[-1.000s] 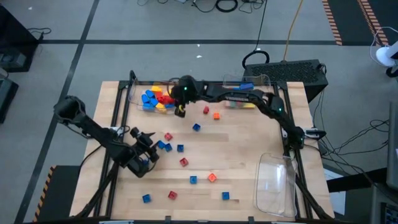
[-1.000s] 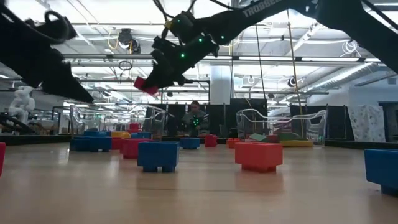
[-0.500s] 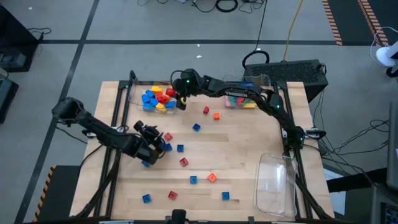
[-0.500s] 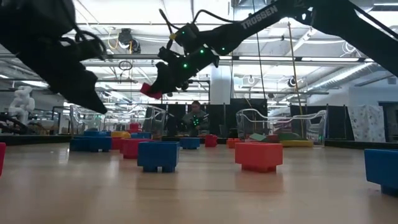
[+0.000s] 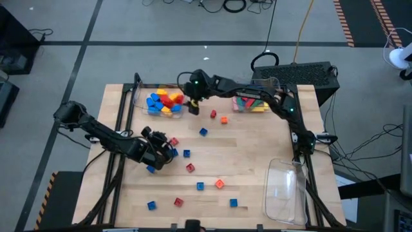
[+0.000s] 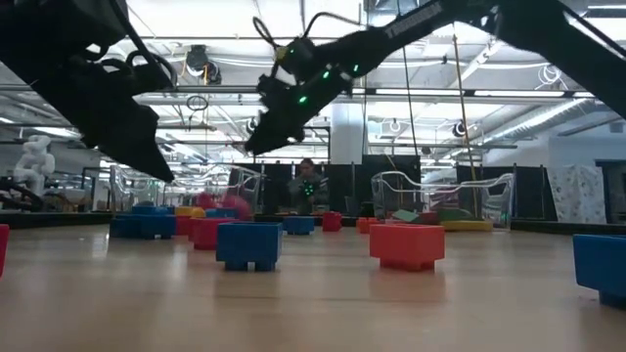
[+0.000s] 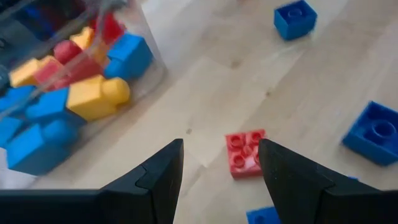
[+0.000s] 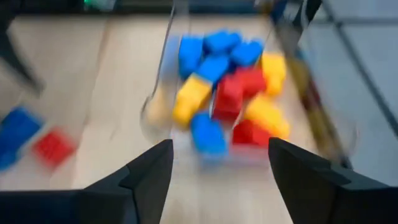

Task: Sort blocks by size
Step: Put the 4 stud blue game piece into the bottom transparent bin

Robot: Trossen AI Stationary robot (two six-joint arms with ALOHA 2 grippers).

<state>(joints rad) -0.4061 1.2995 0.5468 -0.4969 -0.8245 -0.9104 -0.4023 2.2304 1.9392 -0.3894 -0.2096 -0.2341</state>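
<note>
Left pincer [image 5: 156,153] hovers low over the middle-left part of the wooden counter [image 5: 257,161], jaws apart, nothing between them. In its wrist view a small red square brick w/ four studs [image 7: 247,152] lies flat on the counter just ahead of the gap between the fingertips; two small blue bricks [image 7: 375,132] sit nearby.

At the far edge, the clear plastic tray holding bigger blue, yellow and red bricks [image 5: 143,90] stands far-left. Right pincer [image 5: 194,104] hangs above that tray's right end, fingers spread wide, empty. Looks like a drop-off step there, judging by the empty jaws over the pile.

Loose small bricks [image 5: 203,131] in red, blue and orange are scattered across the middle and near part of the counter, a few of them close together by the left pincer. A second clear tray w/ long green, yellow, red bars [image 5: 251,103] sits far-right; a third clear tray [image 5: 286,190], seemingly w/o bricks, at the near-right corner.

To do the step well: left arm should centre the red brick between the fingers, square to its sides, come straight down, close only once the tips are beside it, and avoid nudging the blue neighbours. Right arm should lift clear of the tray wall before swinging away.
</note>
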